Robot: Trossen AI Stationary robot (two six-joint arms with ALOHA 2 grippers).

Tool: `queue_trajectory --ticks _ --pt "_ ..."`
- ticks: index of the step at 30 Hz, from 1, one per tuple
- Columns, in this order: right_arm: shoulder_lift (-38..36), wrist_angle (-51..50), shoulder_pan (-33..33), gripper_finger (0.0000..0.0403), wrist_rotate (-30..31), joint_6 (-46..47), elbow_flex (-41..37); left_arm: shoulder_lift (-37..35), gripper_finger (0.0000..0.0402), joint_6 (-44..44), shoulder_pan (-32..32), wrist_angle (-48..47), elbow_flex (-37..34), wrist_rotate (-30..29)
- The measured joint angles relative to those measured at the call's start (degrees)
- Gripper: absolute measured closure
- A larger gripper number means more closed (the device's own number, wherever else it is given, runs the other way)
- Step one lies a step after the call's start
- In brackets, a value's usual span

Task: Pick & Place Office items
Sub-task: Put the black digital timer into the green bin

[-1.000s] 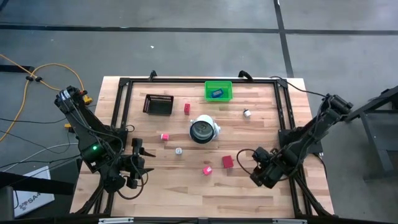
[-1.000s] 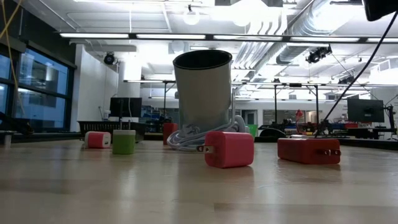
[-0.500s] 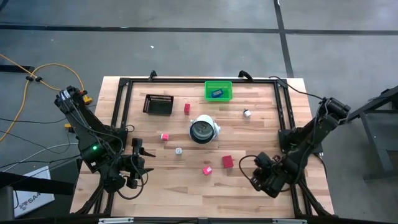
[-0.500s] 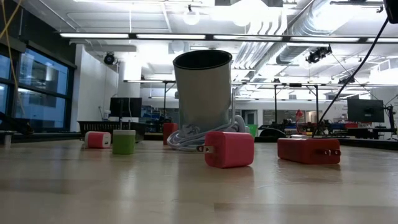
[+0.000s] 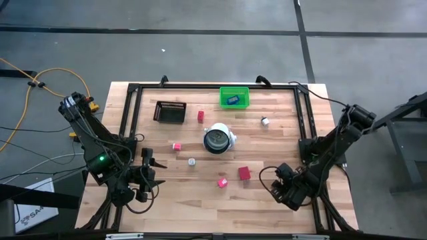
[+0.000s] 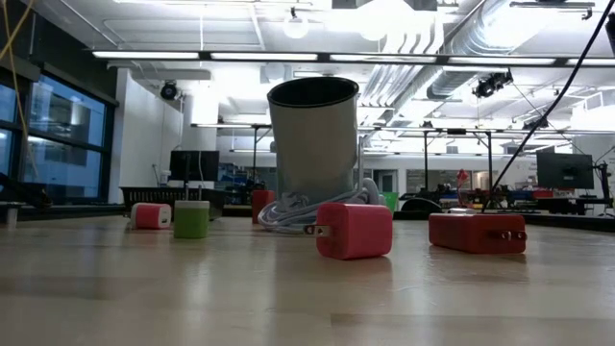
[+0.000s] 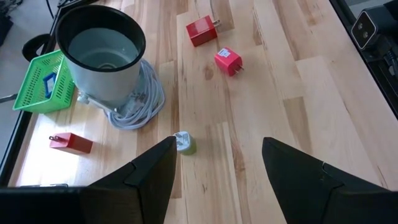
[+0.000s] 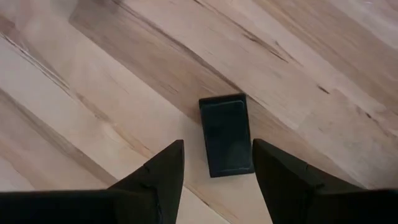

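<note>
1. Office items lie scattered across the middle of the worktop [image 5: 200,200].
2. Left gripper [image 5: 148,175]: positioned at the left front area of the worktop, jaws spread apart and empty. Its wrist view shows nothing between the fingers [image 7: 149,171].
3. Black mesh tray [image 5: 170,112]: located at the rear left of the worktop.
4. Pink block [image 5: 177,146]: lies left of the cup. A small green-and-white piece [image 5: 191,161] lies nearer the front, apart from it.
5. Red block [image 5: 200,116]: lies between the black mesh tray and the green bin [image 5: 234,97].
6. Grey cup [image 5: 217,139]: stands upright at centre, with a white cable [image 7: 140,102] coiled at its base.
7. A blue flat piece [image 5: 232,101] rests inside the green bin.
8. Second pink block [image 5: 221,182] and second red block [image 5: 244,173]: lie near each other at the front centre.
9. Small silvery round bit [image 5: 265,121]: lies right of the cup.
10. Right gripper [image 5: 283,190]: positioned at the front right, jaws apart, hovering over a black flat rectangle [image 8: 226,134] that lies on the worktop; not gripped.
</note>
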Motion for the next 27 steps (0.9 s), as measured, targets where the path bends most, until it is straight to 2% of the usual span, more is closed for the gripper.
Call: queue_trajectory --ticks 9,19,27 --pt "0.0 4.0 0.0 0.0223 -1.7 -0.7 -3.8 0.0 0.0174 0.0 0.0 0.0 0.0 0.0" --pt "0.0 4.0 0.0 0.0162 -1.7 -1.4 -4.0 0.0 0.0174 0.0 0.0 0.0 0.0 0.0" --pt "2.6 3.9 0.0 0.0158 -1.7 -4.1 -4.0 0.0 0.0174 0.0 0.0 0.0 0.0 0.0"
